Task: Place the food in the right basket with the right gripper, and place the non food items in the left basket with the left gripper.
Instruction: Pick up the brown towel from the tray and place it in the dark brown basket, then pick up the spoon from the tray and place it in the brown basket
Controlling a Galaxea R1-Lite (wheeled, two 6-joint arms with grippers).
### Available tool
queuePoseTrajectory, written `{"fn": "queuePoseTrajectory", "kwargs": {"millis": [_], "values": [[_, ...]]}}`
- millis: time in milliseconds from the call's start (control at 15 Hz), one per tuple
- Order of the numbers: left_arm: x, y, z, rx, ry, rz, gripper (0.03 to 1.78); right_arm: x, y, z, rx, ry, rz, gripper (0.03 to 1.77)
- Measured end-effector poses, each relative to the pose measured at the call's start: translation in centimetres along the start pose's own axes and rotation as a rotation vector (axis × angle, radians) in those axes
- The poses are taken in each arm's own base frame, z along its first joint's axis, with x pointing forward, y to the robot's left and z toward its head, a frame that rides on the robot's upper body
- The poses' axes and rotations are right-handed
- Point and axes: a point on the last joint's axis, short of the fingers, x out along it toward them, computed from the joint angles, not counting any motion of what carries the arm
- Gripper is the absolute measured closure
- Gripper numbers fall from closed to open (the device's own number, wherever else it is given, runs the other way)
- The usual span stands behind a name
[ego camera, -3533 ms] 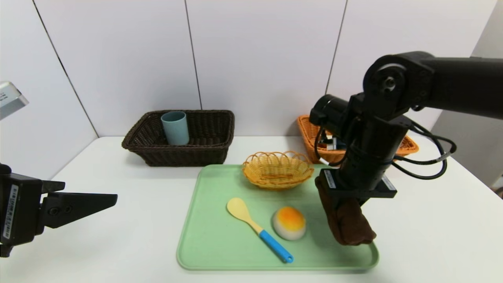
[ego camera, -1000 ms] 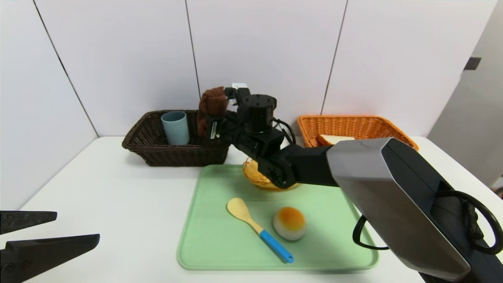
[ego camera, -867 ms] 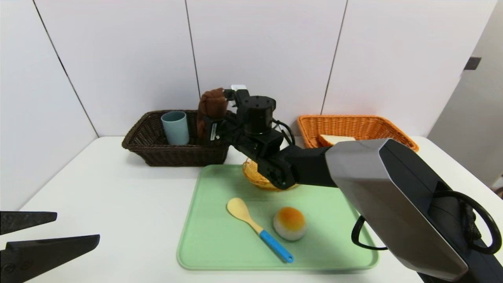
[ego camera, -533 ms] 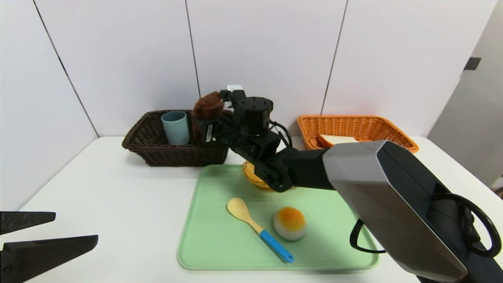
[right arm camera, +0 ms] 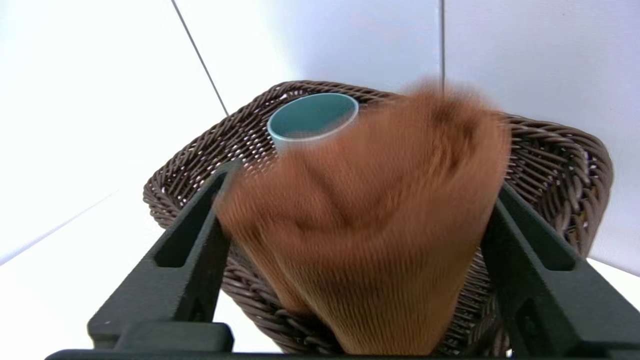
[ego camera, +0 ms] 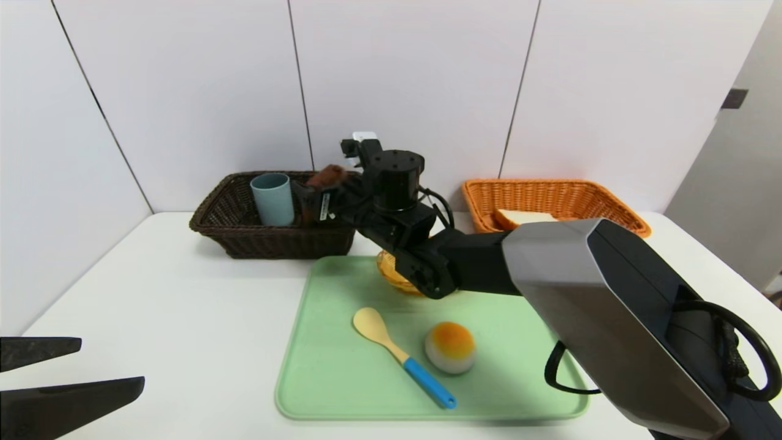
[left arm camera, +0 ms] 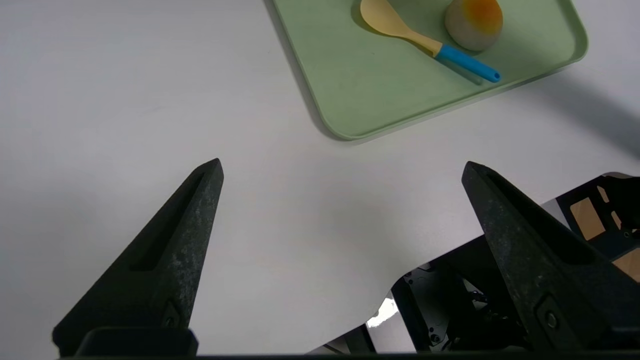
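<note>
My right gripper (ego camera: 307,200) reaches over the left basket (ego camera: 244,239), the dark brown one. Its jaws stand open, wide apart. The brown towel (right arm camera: 370,225) drops between them, blurred, over the basket's rim (right arm camera: 575,165). In the head view the towel (ego camera: 327,175) shows just above that rim, beside the grey-blue cup (ego camera: 272,198) standing inside. The bun (ego camera: 450,347) and the blue-handled spoon (ego camera: 403,356) lie on the green tray (ego camera: 330,385). A bread slice (ego camera: 519,216) lies in the right basket (ego camera: 550,192). My left gripper (ego camera: 73,366) hangs open at the table's near left.
A small yellow wicker basket (ego camera: 391,276) sits at the tray's far edge, mostly hidden under my right arm. That arm crosses the tray diagonally. The left wrist view shows the table's front edge (left arm camera: 400,295) and the tray's corner (left arm camera: 345,131).
My right gripper carried the towel from the tray to the dark basket, then its jaws opened. The towel has sunk from above the gripper down to the basket rim. The left gripper barely moved.
</note>
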Motion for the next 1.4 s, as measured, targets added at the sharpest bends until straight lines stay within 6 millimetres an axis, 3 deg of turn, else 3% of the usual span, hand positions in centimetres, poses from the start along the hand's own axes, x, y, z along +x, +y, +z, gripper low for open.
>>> {"fn": "queuePoseTrajectory", "kwargs": {"millis": [467,733,933,1133,1400], "values": [[-0.3,0.1,-0.5,0.027,-0.008,-0.004,0.12,-0.1,0.2,0.2,0.002,-0.002,0.002,0.17],[-1.0,-0.4,1.2,-0.015,-0.074,-0.031,0.12,-1.3,1.0,4.4,0.004,-0.049,0.000,0.14],[-1.4,-1.1,3.9,-0.089,-0.120,-0.084,0.12,-4.0,1.6,10.0,0.004,-0.021,-0.014,0.12],[-0.2,-1.8,6.5,-0.165,-0.109,-0.092,0.12,-8.1,1.1,14.9,0.010,0.110,-0.072,0.11],[2.9,-2.9,9.8,-0.288,0.041,-0.052,0.12,-14.3,-1.4,18.0,0.126,0.374,-0.237,0.11]]}}
